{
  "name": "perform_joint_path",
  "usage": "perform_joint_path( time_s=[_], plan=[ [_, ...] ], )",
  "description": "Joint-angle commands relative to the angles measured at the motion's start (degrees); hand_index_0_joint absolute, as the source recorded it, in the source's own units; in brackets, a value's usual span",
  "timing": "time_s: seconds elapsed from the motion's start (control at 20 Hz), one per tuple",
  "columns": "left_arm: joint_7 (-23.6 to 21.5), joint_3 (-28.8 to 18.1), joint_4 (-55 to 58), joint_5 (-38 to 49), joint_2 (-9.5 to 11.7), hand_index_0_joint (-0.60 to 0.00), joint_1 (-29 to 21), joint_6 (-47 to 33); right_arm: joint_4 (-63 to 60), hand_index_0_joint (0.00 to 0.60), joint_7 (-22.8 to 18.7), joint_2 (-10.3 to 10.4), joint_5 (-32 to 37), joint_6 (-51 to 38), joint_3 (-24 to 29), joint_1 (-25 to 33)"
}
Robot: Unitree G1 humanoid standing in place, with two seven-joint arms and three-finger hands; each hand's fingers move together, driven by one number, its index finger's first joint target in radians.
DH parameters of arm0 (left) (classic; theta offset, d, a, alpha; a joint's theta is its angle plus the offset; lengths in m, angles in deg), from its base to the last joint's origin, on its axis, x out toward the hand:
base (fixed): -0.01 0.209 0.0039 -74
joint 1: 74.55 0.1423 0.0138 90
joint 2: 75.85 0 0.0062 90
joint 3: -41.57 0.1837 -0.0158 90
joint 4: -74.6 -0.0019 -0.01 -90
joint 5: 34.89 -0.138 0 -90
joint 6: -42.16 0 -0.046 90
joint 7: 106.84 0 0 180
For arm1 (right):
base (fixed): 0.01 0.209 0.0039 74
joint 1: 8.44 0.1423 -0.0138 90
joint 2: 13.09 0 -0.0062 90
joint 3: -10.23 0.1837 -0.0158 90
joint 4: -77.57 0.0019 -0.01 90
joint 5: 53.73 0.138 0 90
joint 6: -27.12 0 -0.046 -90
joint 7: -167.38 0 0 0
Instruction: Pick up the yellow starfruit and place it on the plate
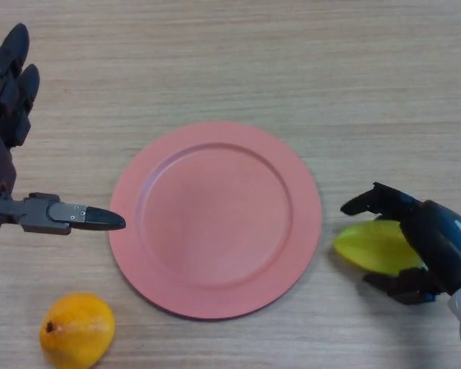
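Note:
The yellow starfruit (373, 246) lies on the wooden table just right of the pink plate (215, 219). My right hand (426, 242) is at it from the right, fingers curled over its top and thumb below its near side. The fruit rests on the table and its right end is hidden by the hand. The plate has nothing on it. My left hand (11, 115) is at the left edge, fingers straight and holding nothing, thumb pointing toward the plate's left rim.
An orange fruit (77, 330) lies at the front left, near the plate's lower left rim. Wooden table surface extends beyond the plate at the back.

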Motion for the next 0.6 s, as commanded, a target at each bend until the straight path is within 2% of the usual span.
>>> perform_joint_path(
  time_s=[0.05, 0.15, 0.25, 0.35, 0.45, 0.5, 0.6],
  plan=[
    [-0.1, -4.27, 3.67, -0.26, 2.24, 0.0, -1.47, -4.55, 2.75, 0.6, -2.25, -1.58, -2.65, -7.51, 2.87, 0.98],
    [-0.13, -4.41, 4.23, -0.08, 2.34, 0.0, -1.49, -3.07, 2.94, 0.6, -1.2, -2.35, -5.6, -10.18, 3.45, 1.41],
    [-0.22, -4.41, 4.29, -0.32, 2.16, 0.0, -1.33, -3.5, 5.65, 0.6, 0.71, -1.47, -3.7, -8.74, 3.34, 2.3],
    [-0.28, -4.55, 4.79, 0.49, 1.96, 0.0, -0.99, -3.64, 9.69, 0.6, 3.24, 0.12, 0.3, -5.4, 1.67, 3.36],
    [0.3, -4.46, 5.48, 2.22, 1.84, 0.0, -1.09, -4.77, 11.19, 0.6, 1.94, 0.75, -0.74, -6.51, -1.08, 5.63],
    [1.11, -4.58, 5.56, 2.82, 1.91, 0.0, -0.96, -5.52, 12.85, 0.6, 3.55, 2.35, 0.82, -4.9, -3.15, 6.47],
    [1.5, -4.68, 5.19, 3.13, 1.81, 0.0, -0.68, -6.35, 12.06, 0.6, 3.33, 3.43, 1.77, -4.26, -6.48, 8.98]
  ],
)
